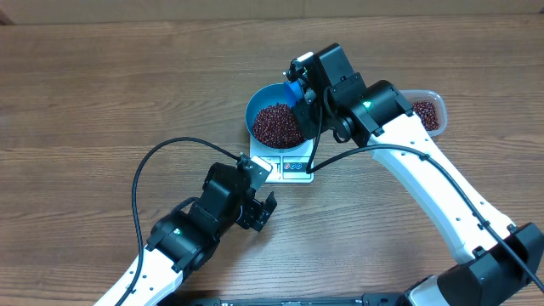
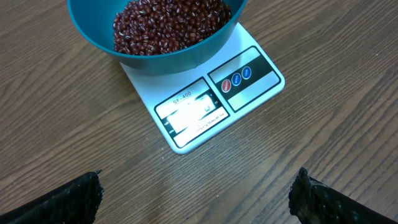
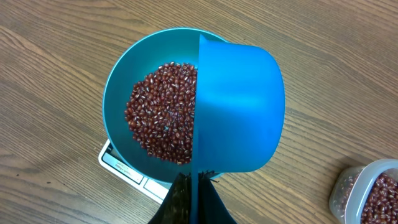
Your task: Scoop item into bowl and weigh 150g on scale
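A blue bowl (image 1: pixel 262 98) sits on a white scale (image 1: pixel 289 166) in the middle of a wooden worktop (image 1: pixel 102 85). The bowl holds a good heap of red-brown beans (image 1: pixel 276 125), which covers its bottom and rises partway up the wall.

The right fingers (image 3: pixel 177 208) are clenched on the handle of a blue scoop (image 3: pixel 239 106). The scoop hangs over one side of the bowl, tipped so its outer shell faces the wrist camera. No beans can be seen in it or falling from it. A clear tub (image 3: pixel 373 193) holding more beans stands on the worktop, apart from the scale.

The left fingers (image 2: pixel 68 199) are spread wide and empty, hovering just in front of the scale. The scale's display (image 2: pixel 193 115) is too washed out to read, so it cannot be told whether the target weight is reached.

Scooping looks well under way, perhaps at the end of a pour. What seems left is checking the reading, then adding or taking out beans.
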